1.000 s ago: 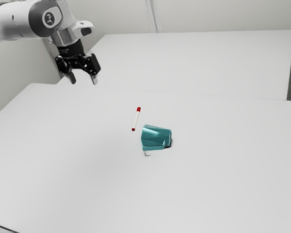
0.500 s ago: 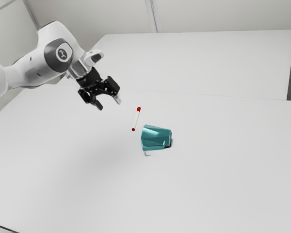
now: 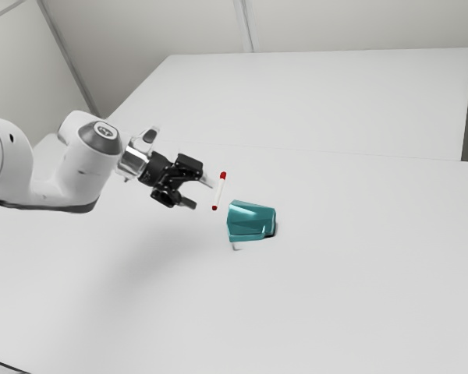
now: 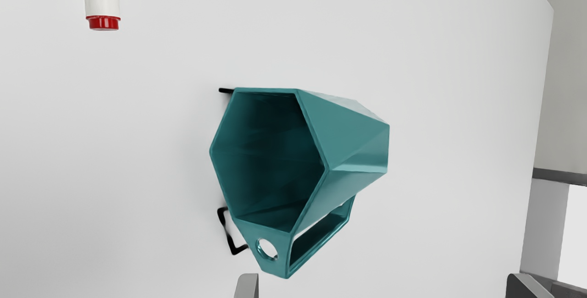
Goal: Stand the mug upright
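The end effector (image 3: pixel 202 194) is wide open, with its two fingers far apart, and it holds nothing. It is up over the bench (image 3: pixel 335 304). The blue-green mug (image 3: pixel 252 222) lies on its side on the bench, a bit away from the fingers. In the wrist view I can see right into it, and its handle (image 4: pixel 277 267) sticks out. A white pen with red ends (image 3: pixel 219 192) is near the mug.
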